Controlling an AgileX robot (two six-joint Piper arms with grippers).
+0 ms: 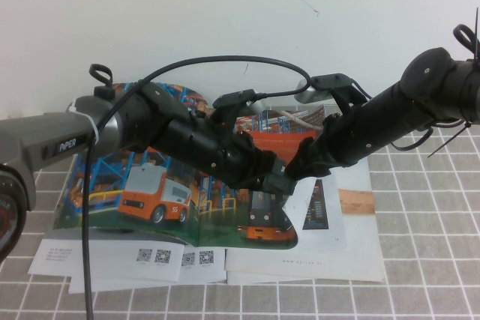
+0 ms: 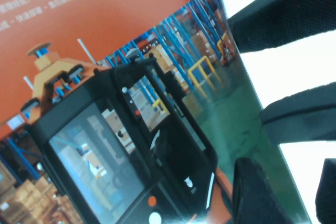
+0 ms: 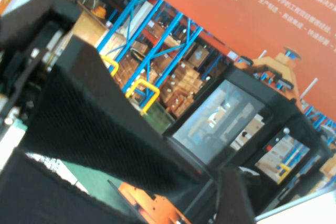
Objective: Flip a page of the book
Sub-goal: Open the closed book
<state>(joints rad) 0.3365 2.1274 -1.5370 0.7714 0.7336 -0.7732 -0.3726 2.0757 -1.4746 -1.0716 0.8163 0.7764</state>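
Note:
The book [image 1: 112,185] lies open on the table, its left sheet showing an orange-and-white vehicle. The page [image 1: 268,219] with the black-and-orange forklift bows up at the middle, and both grippers meet over it. My left gripper [image 1: 279,179] is open; one finger [image 2: 257,192] rests over the page [image 2: 131,77] and the other [image 2: 328,192] is past its outer edge. My right gripper [image 1: 298,162] is open right beside it, its two dark fingers [image 2: 299,119] spread off the page's edge. One right finger [image 3: 237,198] shows low over the page [image 3: 236,51].
Plainer white booklets [image 1: 360,260] lie under and to the right of the book on a grey grid cloth [image 1: 420,290]. A black cable [image 1: 86,260] hangs from the left arm across the book's left side. A white wall [image 1: 225,5] closes the back.

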